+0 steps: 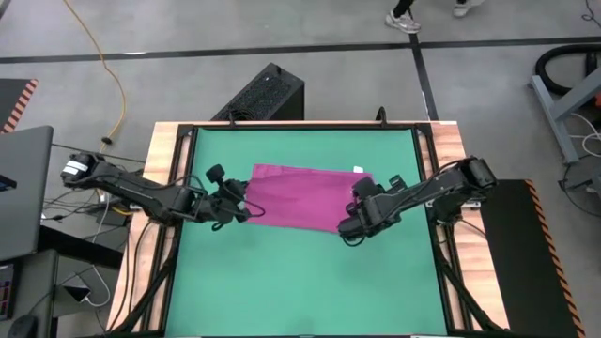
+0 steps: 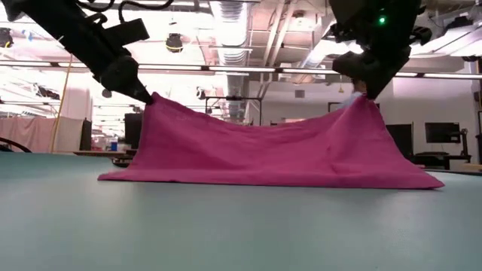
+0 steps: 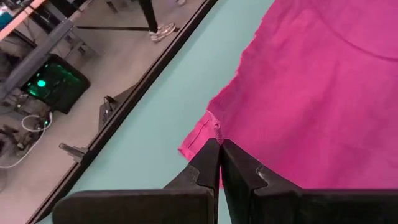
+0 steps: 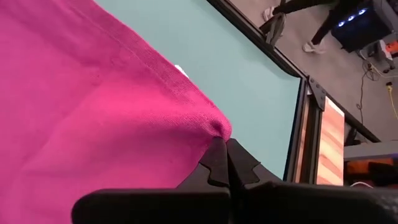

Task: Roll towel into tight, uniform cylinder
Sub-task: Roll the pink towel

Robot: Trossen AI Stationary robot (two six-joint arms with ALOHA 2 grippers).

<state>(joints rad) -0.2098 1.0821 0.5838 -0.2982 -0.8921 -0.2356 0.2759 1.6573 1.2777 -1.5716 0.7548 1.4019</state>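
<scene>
Towel mid-worktop, lifted at 9 and 3 o'clock ends; left pincer and right pincer each pinch an edge. White tag, writing unreadable.
</scene>
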